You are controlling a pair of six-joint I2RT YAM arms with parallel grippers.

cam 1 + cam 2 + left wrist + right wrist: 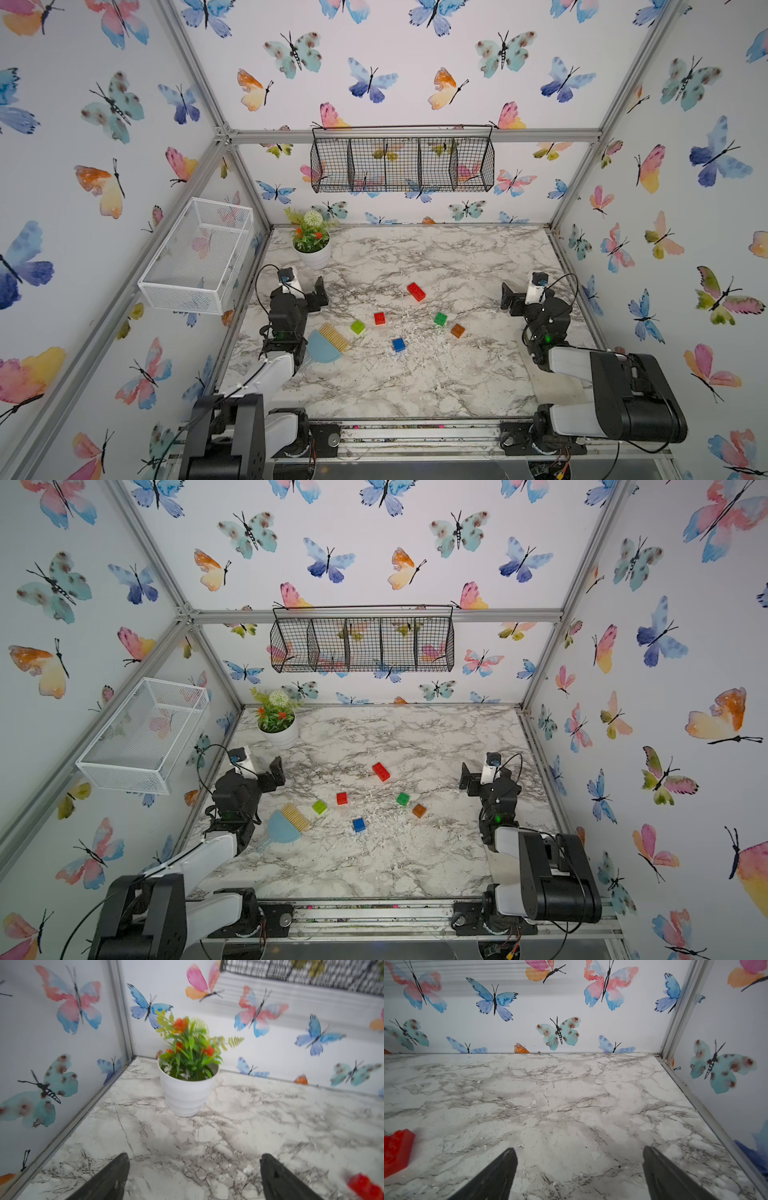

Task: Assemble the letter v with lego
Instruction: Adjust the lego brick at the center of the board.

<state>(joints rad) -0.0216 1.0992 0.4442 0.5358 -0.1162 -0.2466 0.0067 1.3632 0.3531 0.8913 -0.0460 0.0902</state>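
All views inspected: no legible text, label, brand mark, number or sign on any object, the wall (415, 83) or the desk (415, 382). Nothing readable to record.

long red brick (396, 1151) — cut by frame edge | potted plant (188, 1049) — blurred in left wrist view

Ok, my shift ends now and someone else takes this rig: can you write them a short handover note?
Left gripper: open, empty, near the potted plant.
Right gripper: open, empty, over the table.
Bricks: long red brick, red square brick, lime brick, green brick, orange brick, blue brick, all loose and apart mid-table.
Done: nothing joined.
To do: all of the assembly.
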